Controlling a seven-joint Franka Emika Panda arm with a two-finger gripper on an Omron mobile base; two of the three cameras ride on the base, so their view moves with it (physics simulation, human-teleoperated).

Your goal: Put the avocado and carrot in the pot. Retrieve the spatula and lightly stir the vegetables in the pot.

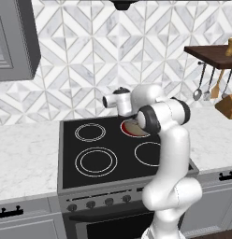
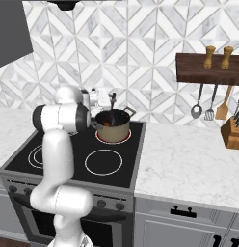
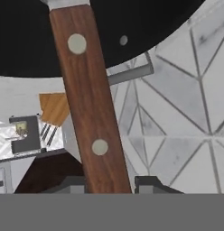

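In the left base view, the glossy black glass cooktop is seen set into the speckled white worktop, with ringed burners marked in white. A sliver of the pot is glimpsed on the rear right burner, mostly hidden behind the smooth white arm.

In the right base view, the round tan pot with its dark rim is seen standing on the rear right burner, which glows red beneath it. Small pieces are held in its dark interior, among them the orange carrot. The claw is held just above the pot's rear left rim, and the spatula is seen hanging from it as a thin dark stick over the pot. A wooden knife block is placed at the worktop's right end.

In the hand view, the spatula's flat reddish-brown wooden handle, set with two pale round rivets, is gripped between the claw's two dark tips, which are closed against its sides.
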